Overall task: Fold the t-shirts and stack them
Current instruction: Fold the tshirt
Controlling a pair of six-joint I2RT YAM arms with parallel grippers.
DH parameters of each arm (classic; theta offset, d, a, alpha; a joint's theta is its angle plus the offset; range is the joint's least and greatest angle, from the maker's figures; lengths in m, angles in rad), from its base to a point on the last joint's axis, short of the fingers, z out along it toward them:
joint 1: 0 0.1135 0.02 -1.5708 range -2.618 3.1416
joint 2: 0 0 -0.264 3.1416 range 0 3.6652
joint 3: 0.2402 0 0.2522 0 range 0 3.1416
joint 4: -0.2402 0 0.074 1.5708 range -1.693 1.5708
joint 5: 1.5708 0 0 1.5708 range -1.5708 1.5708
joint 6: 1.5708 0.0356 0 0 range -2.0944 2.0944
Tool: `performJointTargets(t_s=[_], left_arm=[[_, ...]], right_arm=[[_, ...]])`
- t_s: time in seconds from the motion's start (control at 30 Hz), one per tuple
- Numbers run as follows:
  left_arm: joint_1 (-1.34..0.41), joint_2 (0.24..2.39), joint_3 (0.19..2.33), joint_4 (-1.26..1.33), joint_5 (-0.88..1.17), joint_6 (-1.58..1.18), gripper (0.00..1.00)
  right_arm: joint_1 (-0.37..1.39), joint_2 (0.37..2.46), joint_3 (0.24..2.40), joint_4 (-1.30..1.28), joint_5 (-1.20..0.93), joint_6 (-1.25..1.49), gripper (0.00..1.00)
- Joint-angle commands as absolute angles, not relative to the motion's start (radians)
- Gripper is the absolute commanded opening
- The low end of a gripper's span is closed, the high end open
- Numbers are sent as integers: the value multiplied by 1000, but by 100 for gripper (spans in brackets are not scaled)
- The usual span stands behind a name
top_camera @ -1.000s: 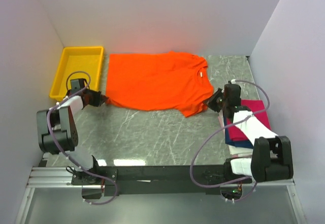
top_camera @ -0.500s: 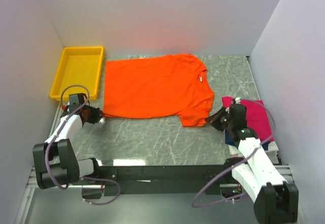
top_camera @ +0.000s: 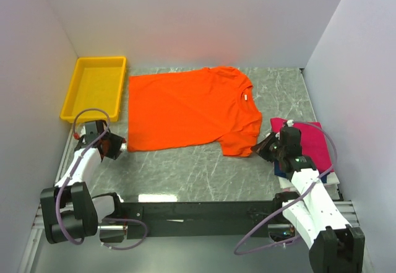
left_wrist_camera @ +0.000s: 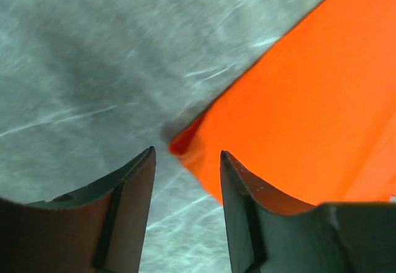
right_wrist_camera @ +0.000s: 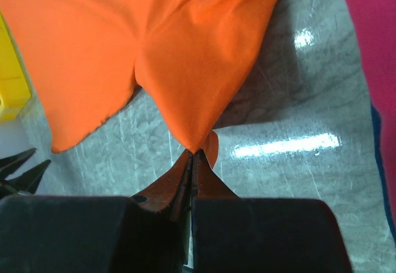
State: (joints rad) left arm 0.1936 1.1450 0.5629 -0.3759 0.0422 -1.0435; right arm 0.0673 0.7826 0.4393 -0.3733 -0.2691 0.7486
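The orange t-shirt (top_camera: 185, 109) lies spread flat on the marble table (top_camera: 185, 171), its sleeve tip pinched in the clenched right gripper (top_camera: 262, 148), while the left gripper (top_camera: 119, 145) gapes beside the hem corner, grasping nothing.

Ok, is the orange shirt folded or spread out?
Spread out. The orange shirt lies flat on the table, collar and sleeves showing, nothing folded over.

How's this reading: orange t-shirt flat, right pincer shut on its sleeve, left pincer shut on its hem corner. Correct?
No: the left pincer is open, the corner of the orange t-shirt free before it, per the left wrist view. The right pincer is shut on the sleeve.
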Motion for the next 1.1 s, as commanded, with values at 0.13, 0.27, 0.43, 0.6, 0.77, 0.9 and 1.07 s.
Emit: performJointTargets(t_s=[0.13,0.27,0.43,0.6,0.77,0.9,1.07], left_arm=[[72,1166,512,-356,-46,-1107,51],[31,1190,514,-328,-58,-1140,50],[26,1253,528,-310,-72,-1129,38],[26,1284,549,-321,-90,-1103,1],[38,1238,574,-365,-115,-1060,1],[127,1204,572,-388,-92,-1011,1],[158,1154,571,-426,-86,-973,1]], right_arm=[[64,818,522,-354,-244,715,0],[64,824,520,-350,-241,712,0],[64,822,522,-360,-230,706,0],[64,781,526,-400,-213,695,0],[63,717,488,-449,-238,715,0],[66,620,444,-495,-273,759,0],[89,502,362,-557,-321,814,0]])
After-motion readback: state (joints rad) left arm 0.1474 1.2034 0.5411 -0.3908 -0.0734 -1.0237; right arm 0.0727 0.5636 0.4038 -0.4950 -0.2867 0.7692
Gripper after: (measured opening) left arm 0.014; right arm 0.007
